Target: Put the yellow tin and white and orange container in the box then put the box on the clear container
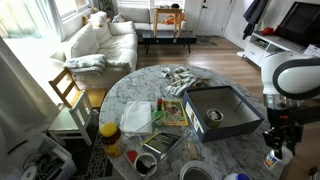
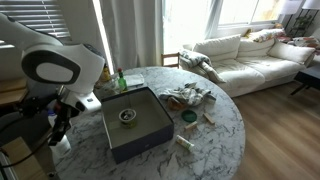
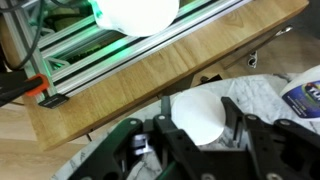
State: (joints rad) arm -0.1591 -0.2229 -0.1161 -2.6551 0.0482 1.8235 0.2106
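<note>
Pincer [image 3: 200,122] clenched on sides of white and orange container [image 3: 196,110], near worktop [image 1: 130,85] edge, outside the box [image 1: 240,126]; yellow tin [image 1: 213,114] already in box; side grip prob. keeps tub upright to clear box wall

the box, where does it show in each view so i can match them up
Exterior view: the box, right of centre on the round table.
Exterior view: the box, centre of the picture.
Wrist view: not in it.
Shared landmark: the yellow tin lying inside it, in both exterior views.
</note>
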